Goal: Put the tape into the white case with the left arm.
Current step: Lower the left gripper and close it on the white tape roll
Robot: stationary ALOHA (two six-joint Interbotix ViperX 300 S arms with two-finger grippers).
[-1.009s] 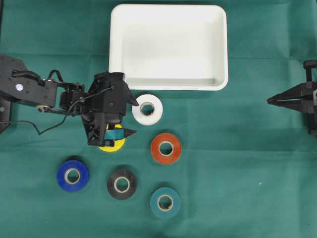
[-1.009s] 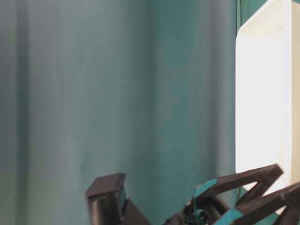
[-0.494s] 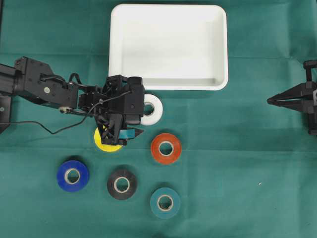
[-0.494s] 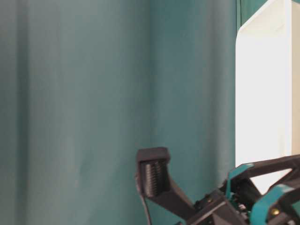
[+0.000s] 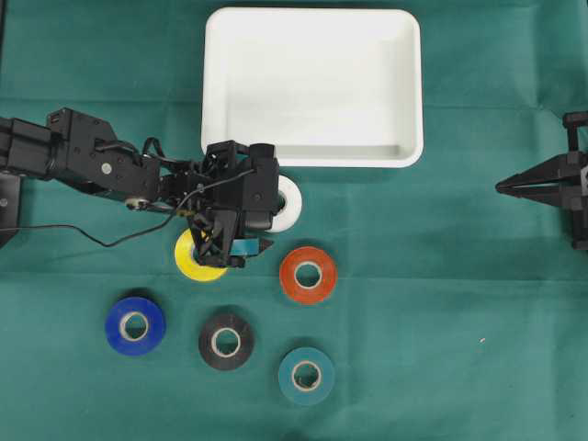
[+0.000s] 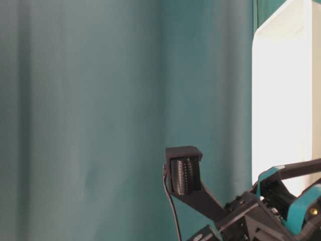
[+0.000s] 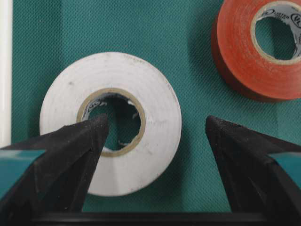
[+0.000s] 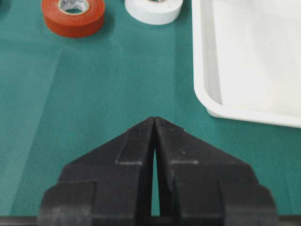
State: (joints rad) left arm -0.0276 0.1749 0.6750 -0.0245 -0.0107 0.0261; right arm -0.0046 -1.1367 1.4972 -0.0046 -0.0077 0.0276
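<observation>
Tape, the white roll (image 7: 110,123), lies flat on the desk just beside the white case (image 5: 312,84). My left fingers (image 7: 70,155) are spread wide, holding nothing. Probably light and stiff; I'd pinch through the core across one wall.

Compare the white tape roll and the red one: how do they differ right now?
The white tape roll sits right beside the white case; the red tape roll lies farther from it. The open left gripper straddles one wall of the white roll, one finger over its core; nothing is over the red roll. Both lie flat on the green cloth and look alike in size.
</observation>
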